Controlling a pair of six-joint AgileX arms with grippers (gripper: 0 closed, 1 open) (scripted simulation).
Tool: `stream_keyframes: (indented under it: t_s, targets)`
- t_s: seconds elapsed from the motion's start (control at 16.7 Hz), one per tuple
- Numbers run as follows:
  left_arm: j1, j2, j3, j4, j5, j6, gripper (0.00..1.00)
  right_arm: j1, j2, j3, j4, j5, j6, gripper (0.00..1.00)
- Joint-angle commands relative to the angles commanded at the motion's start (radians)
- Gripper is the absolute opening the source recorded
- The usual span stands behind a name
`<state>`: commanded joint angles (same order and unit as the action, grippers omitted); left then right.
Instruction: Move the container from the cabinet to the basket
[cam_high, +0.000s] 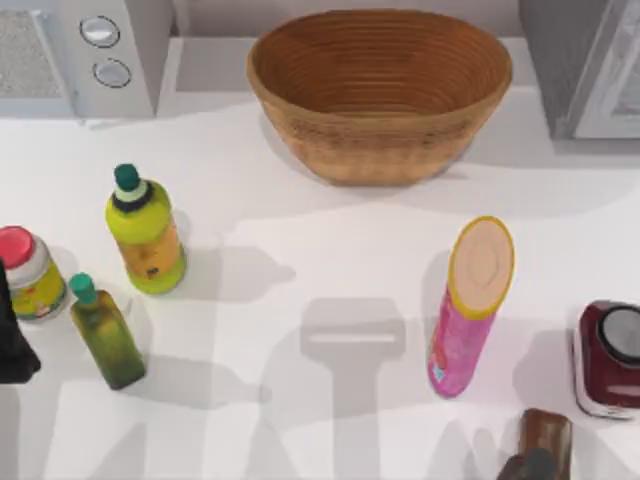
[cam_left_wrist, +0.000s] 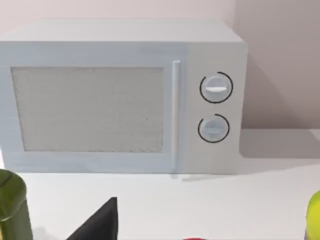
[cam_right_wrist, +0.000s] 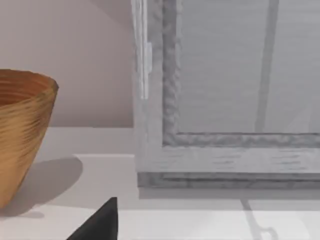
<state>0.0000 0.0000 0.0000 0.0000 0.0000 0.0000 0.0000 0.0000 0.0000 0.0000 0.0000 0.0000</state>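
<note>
- Top view: brown woven wicker basket (cam_high: 380, 90) back centre; grey cabinet (cam_high: 580, 65) back right, door shut; pink tube (cam_high: 468, 305) and bottles in front.
- Left wrist view: white microwave (cam_left_wrist: 120, 95) ahead; jaw state: cannot tell.
- Right wrist view: pale framed cabinet door (cam_right_wrist: 225, 100) just beside the basket; can hidden, jaw state: cannot tell.

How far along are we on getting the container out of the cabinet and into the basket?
Nothing looks done yet. The basket at the back of the table holds nothing. The cabinet door looks closed in the right wrist view, which faces it from close by, so approaching that door seems to be the step in hand. The left arm sits at the table's left edge. Left: open the door, grasp the container, carry it over.
</note>
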Motion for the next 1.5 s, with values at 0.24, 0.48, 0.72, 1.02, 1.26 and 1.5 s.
stream_keyframes:
  t_s: [0.24,0.48,0.72,1.02,1.26,1.5]
  targets:
    - [0.000,0.000,0.000,0.000,0.000,0.000,1.00,0.006,0.029,0.032,-0.007,0.003,0.001,1.00]
    - [0.000,0.000,0.000,0.000,0.000,0.000,1.00,0.031,0.188,0.222,-0.055,0.025,0.002,1.00]
    - [0.000,0.000,0.000,0.000,0.000,0.000,1.00,0.064,0.440,0.553,-0.136,0.063,0.005,1.00]
    - [0.000,0.000,0.000,0.000,0.000,0.000,1.00,0.111,0.797,1.036,-0.250,0.117,0.008,1.00]
    - [0.000,0.000,0.000,0.000,0.000,0.000,1.00,0.146,1.052,1.385,-0.331,0.156,0.012,1.00]
    - [0.000,0.000,0.000,0.000,0.000,0.000,1.00,0.172,1.241,1.633,-0.390,0.184,0.014,1.00]
